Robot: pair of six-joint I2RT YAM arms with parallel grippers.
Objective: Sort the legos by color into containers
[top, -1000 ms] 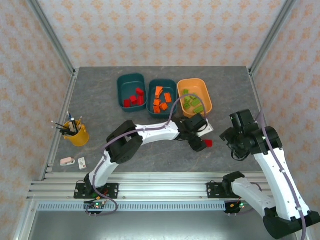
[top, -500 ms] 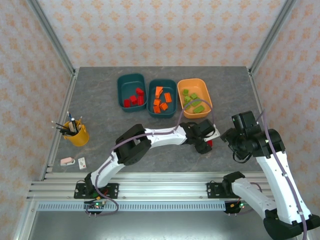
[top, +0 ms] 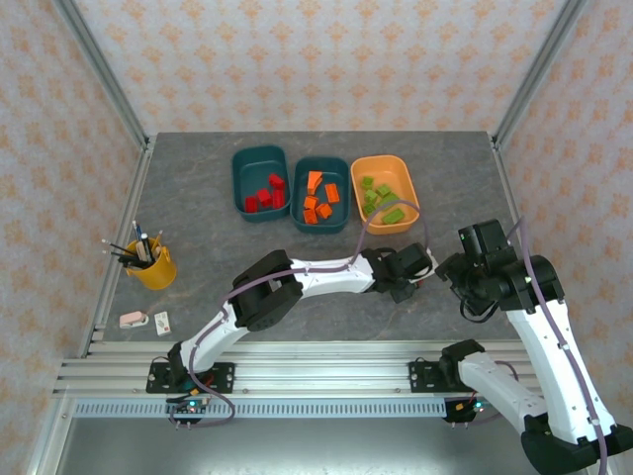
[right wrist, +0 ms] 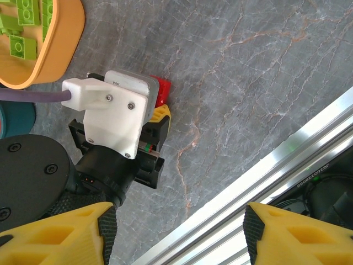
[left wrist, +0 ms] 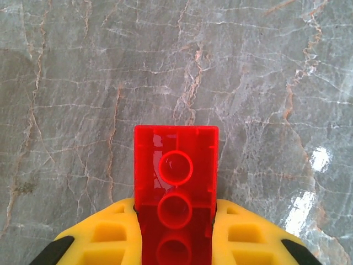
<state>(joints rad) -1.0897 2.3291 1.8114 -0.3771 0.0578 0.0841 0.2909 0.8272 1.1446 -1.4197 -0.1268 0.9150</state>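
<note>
Nearly done: in the upper middle of the overhead view, one dark teal plastic tub [top: 259, 150] holds red bricks [top: 265, 195], a second teal tub [top: 320, 160] orange bricks [top: 318, 203], an orange tub [top: 384, 159] green bricks [top: 381, 203]. One small red rectangular brick [left wrist: 175, 165] is left outside, clamped tight between the left gripper's [left wrist: 175, 221] yellow fingers [left wrist: 242, 232], lower centre of its wrist view. The right gripper [right wrist: 176, 232] gapes empty.

From above and behind the arm bases [top: 193, 378] we look down on the whole table [top: 198, 198]. Our left wrist camera sits very close, looking along the left gripper [left wrist: 175, 232] at the red lego [left wrist: 176, 165] between its fingers [left wrist: 110, 237]. Our right wrist camera looks down from higher, past the right gripper [right wrist: 176, 234], and shares that lego.
</note>
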